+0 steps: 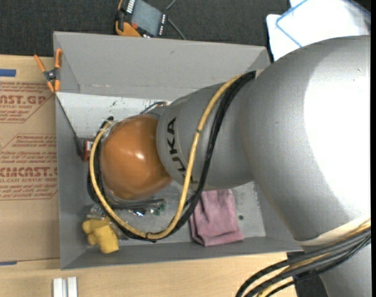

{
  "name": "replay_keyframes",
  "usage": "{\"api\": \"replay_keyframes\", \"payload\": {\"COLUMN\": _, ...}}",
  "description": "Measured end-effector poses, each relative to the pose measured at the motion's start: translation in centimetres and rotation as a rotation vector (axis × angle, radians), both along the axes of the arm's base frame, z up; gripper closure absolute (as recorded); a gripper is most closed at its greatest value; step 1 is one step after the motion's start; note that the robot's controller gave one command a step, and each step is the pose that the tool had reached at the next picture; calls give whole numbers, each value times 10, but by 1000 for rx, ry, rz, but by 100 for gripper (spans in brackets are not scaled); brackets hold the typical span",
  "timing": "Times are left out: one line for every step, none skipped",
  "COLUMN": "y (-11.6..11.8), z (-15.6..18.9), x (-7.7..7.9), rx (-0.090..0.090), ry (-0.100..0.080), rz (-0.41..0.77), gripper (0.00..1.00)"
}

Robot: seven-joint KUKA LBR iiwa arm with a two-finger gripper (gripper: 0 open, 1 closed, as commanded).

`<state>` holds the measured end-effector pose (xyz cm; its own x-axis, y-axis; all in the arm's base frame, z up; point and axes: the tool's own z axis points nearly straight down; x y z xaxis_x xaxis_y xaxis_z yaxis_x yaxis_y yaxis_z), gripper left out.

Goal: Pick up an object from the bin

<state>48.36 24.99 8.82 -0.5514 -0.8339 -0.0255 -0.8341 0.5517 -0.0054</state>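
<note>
The arm's orange wrist cover [131,159] hangs over the left-middle of the bin [163,60], so I cannot tell if the gripper beneath is open or closed; a lumpy yellow thing [101,235] lies just toward the near-left corner, and a pink cloth [217,218] lies on the cover's right.

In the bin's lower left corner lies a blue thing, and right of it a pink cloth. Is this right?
Not quite: the camera view shows a yellow thing there, not a blue one. The pink cloth does lie right of it.
</note>
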Motion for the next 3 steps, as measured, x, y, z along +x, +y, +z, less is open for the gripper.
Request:
{"api": "replay_keyframes", "payload": {"y": 1, "z": 45, "x": -1, "rx": 2, "ry": 0, "rz": 0, "gripper": 100}}
{"api": "replay_keyframes", "payload": {"y": 0, "z": 61, "x": -2, "rx": 0, "ry": 5, "rz": -1, "gripper": 100}}
{"api": "replay_keyframes", "payload": {"y": 2, "z": 73, "x": -2, "rx": 3, "ry": 2, "rz": -1, "gripper": 100}}
